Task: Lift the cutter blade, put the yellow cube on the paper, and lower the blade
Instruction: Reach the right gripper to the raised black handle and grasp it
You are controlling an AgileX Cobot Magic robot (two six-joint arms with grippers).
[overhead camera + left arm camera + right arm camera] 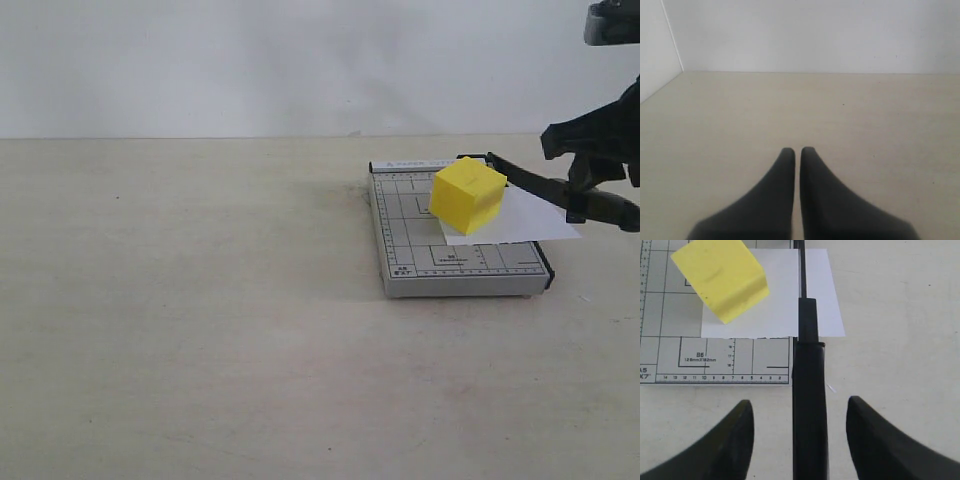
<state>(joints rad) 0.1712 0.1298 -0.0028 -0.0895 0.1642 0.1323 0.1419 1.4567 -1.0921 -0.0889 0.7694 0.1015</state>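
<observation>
The yellow cube (468, 195) (720, 277) sits tilted on the white paper (530, 225) (775, 310), which lies on the grey gridded board (455, 260) (670, 345) and overhangs its cutting edge. The cutter blade (535, 185) (809, 405) is lifted off the board at a shallow angle, above the paper's overhang. My right gripper (583, 188) (800, 403) is open and straddles the thick handle end, with a gap on each side of it. My left gripper (797, 150) is shut on nothing over bare table, and is out of the exterior view.
The beige tabletop (200, 330) stretches left of and in front of the board. A white wall (300, 60) closes the back. In the left wrist view a wall corner (672, 37) stands at the table's far edge.
</observation>
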